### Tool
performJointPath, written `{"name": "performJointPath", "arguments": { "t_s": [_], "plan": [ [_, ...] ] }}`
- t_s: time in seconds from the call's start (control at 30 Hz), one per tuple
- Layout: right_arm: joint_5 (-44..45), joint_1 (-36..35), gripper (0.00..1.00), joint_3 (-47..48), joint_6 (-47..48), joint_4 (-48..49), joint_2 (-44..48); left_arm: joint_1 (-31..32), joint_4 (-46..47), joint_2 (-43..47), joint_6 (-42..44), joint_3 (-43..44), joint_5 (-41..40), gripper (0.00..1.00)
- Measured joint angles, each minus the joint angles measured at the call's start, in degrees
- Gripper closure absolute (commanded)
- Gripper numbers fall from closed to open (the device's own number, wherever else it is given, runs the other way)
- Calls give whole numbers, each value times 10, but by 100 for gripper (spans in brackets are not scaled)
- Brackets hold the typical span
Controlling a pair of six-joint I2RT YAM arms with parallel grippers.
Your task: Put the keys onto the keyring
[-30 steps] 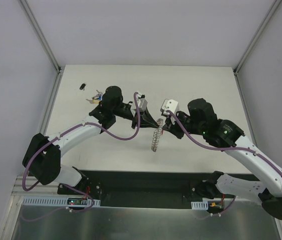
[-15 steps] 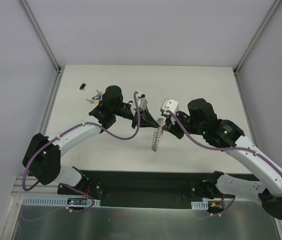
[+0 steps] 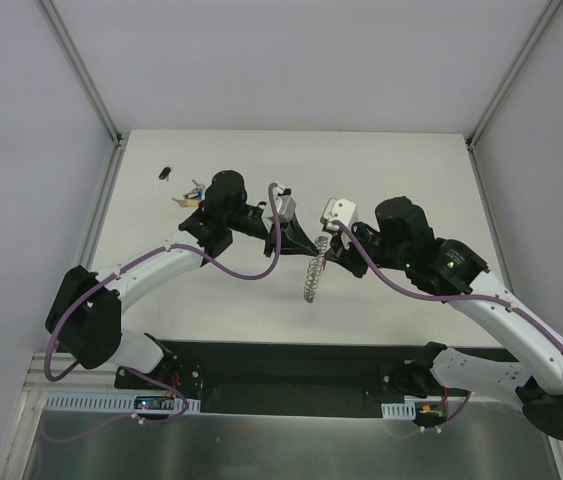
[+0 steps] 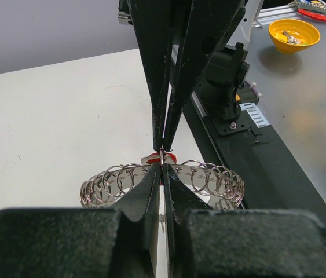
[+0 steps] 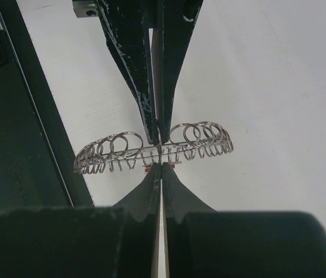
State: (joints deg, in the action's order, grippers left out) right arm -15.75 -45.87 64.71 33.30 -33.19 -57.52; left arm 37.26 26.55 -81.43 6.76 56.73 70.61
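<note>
Gripping the keyring at its coiled rim with the left claw, clenched with the fingers flat together. Holding it lifted off the bench, on edge, hanging down below the two sets of tips. Meeting that claw tip to tip with the right claw, likewise clenched, nipping the red-tagged key right against the ring's wire, with only slivers of red on either side of its tips. Impossible to say whether the key is threaded onto a coil. Showing loose keys with coloured tags on the bench well behind the left claw, beside its wrist joint, and a small dark object farther out beyond them. Catching a yellow bowl far behind the right claw, on the grey surface past the bench's edge.
</note>
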Motion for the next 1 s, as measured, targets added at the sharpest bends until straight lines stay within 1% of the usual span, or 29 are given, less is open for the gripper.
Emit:
{"name": "performJointPath", "arguments": {
  "t_s": [0.4, 1.0],
  "plan": [
    [-1, 0, 99, 0, 0, -1, 2, 3, -5, 0, 0, 0, 0, 100],
    [-2, 2, 99, 0, -1, -10, 4, 10, -63, -8, 16, 21, -4, 100]
  ]
}}
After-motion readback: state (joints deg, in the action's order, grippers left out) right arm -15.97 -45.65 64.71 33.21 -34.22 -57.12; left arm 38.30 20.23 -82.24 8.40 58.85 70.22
